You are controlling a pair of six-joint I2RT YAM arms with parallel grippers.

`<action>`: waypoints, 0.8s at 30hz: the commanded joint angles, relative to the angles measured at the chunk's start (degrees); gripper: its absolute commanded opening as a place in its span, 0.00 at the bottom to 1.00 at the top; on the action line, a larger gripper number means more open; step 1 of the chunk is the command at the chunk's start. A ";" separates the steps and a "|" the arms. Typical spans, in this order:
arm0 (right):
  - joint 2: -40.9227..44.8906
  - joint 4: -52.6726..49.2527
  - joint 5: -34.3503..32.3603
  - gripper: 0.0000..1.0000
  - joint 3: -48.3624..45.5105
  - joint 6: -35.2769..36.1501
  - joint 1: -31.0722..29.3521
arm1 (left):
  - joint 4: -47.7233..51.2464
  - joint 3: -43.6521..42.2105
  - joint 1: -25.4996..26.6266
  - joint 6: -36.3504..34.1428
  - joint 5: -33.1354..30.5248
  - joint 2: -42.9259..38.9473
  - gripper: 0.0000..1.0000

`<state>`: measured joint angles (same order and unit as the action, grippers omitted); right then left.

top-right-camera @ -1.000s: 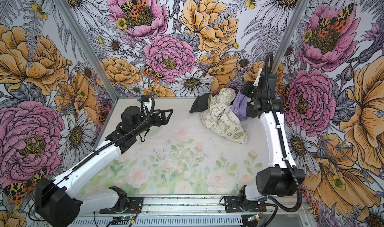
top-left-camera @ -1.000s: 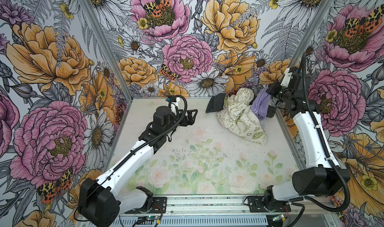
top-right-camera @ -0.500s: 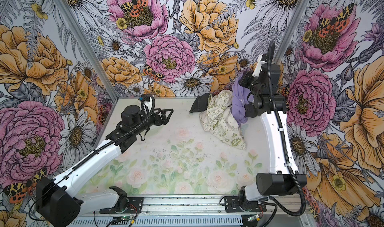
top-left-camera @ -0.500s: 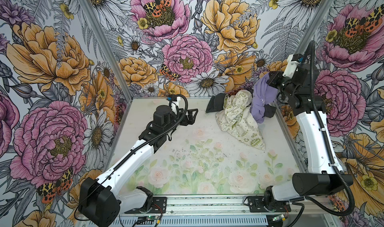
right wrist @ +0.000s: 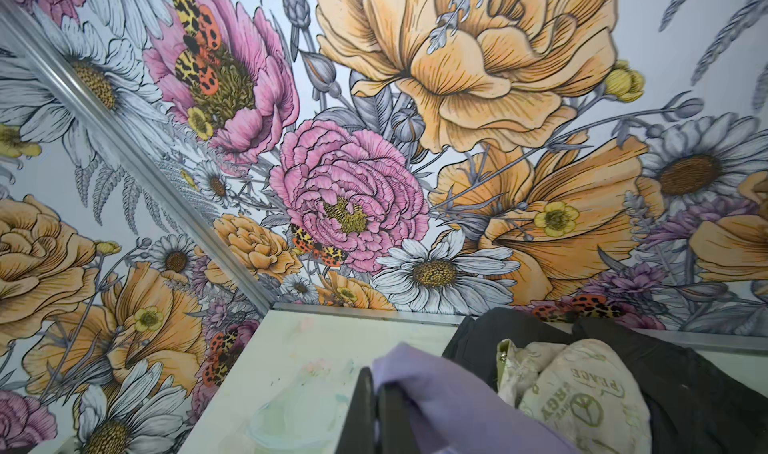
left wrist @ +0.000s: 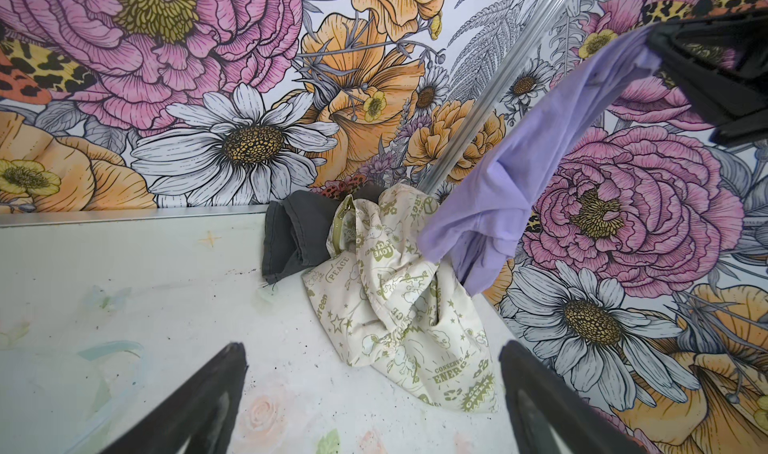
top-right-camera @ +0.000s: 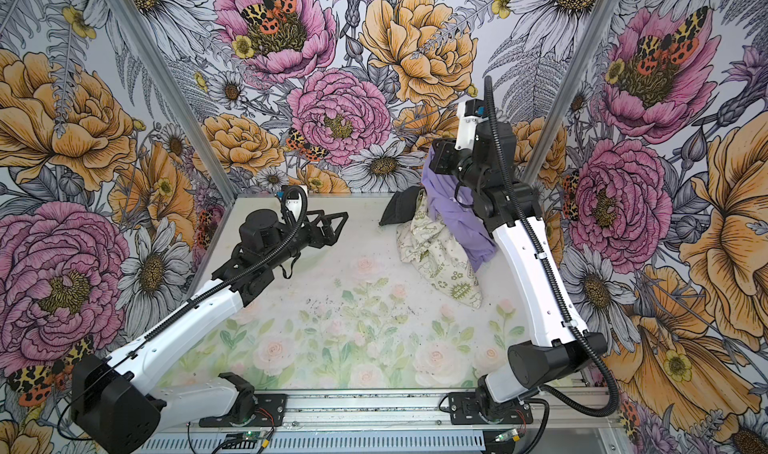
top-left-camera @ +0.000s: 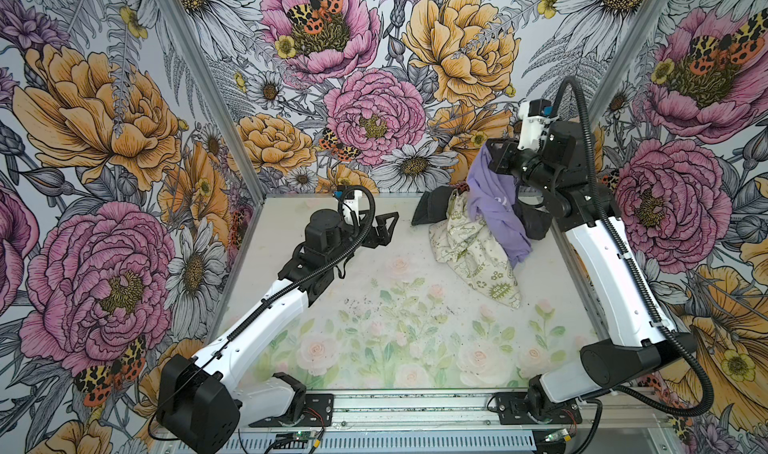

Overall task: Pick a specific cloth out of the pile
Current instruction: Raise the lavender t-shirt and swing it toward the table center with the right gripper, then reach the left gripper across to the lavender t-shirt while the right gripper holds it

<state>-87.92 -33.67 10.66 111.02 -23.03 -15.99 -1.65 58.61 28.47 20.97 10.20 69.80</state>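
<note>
Right wrist view shows our right jaws clenched on the cloth, held high above the pile in the back right corner of the counter. Its lower end hangs beside the cream cloth, with the black cloth behind. Our left jaws stand released, well apart.

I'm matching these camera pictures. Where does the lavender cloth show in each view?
Both top views: lavender cloth hangs upper right of centre.
Left wrist picture: right of centre, hanging diagonally.
Right wrist picture: bottom edge, middle.
Shared landmark: cream cloth with green print.
</note>
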 commanded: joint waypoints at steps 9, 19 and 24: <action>-4.12 -0.87 6.11 0.00 -13.03 2.00 -7.67 | -4.15 2.77 2.11 -3.31 1.07 2.27 0.95; -1.44 -0.97 4.08 0.54 -22.93 5.49 -7.50 | -3.13 2.45 2.08 -3.53 -0.76 2.52 0.95; 1.11 -1.44 1.39 0.63 -22.96 6.56 -4.78 | 1.19 5.62 2.29 -4.23 0.07 5.12 0.93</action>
<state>-90.76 -36.07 14.59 87.50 -17.87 -22.70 -3.03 61.21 30.26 18.26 10.57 73.14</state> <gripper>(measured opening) 0.626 0.935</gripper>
